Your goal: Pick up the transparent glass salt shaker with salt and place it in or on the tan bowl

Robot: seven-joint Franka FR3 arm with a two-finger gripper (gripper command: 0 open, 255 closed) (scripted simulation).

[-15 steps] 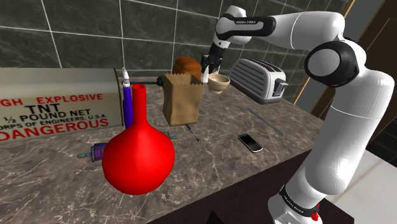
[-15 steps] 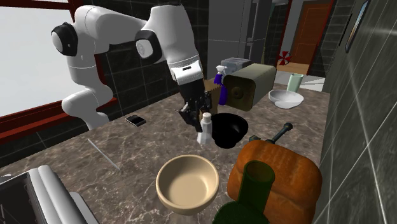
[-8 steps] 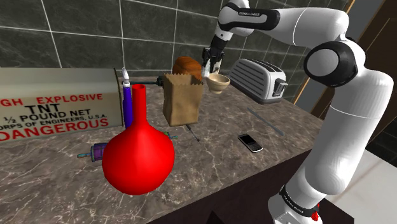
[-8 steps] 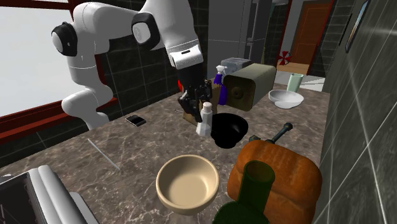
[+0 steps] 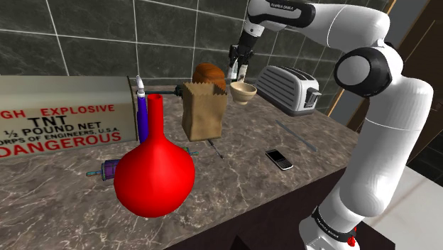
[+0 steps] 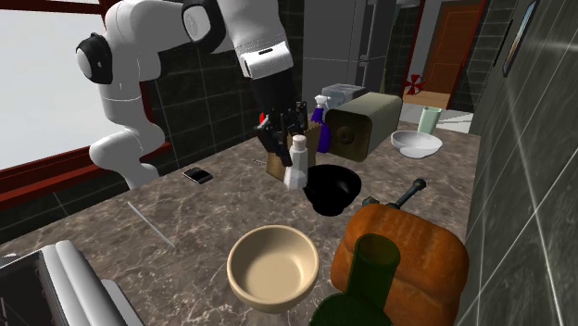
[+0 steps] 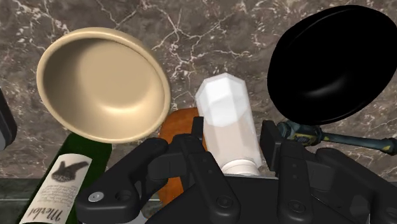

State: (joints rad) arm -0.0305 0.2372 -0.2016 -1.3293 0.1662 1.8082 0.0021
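Note:
My black gripper (image 6: 288, 139) is shut on a clear salt shaker (image 6: 295, 165) filled with white salt, gripping it near its white cap. The shaker hangs tilted in the air, well above the marble counter. In the wrist view the shaker (image 7: 226, 118) is clasped between the two fingers (image 7: 186, 160), base pointing away from the hand. The tan bowl (image 7: 100, 83) stands empty on the counter, beside and below the shaker. In the shoulder view the gripper (image 5: 237, 65) hovers just above the tan bowl (image 5: 243, 91). The second exterior view has the tan bowl (image 6: 273, 267) nearer the camera than the shaker.
A black bowl (image 6: 332, 190) sits to the shaker's right in the wrist view. A bread loaf (image 6: 406, 252) and a green wine bottle (image 6: 369, 282) flank the tan bowl. A toaster (image 5: 290, 87), paper bag (image 5: 204, 109), red flask (image 5: 154, 172), phone (image 5: 279, 159) and a TNT box (image 5: 65, 117) share the counter.
The gripper has risen with the shaker held in it, lifting it higher above the counter and a little toward the shoulder view's right. The bowl has stayed put.

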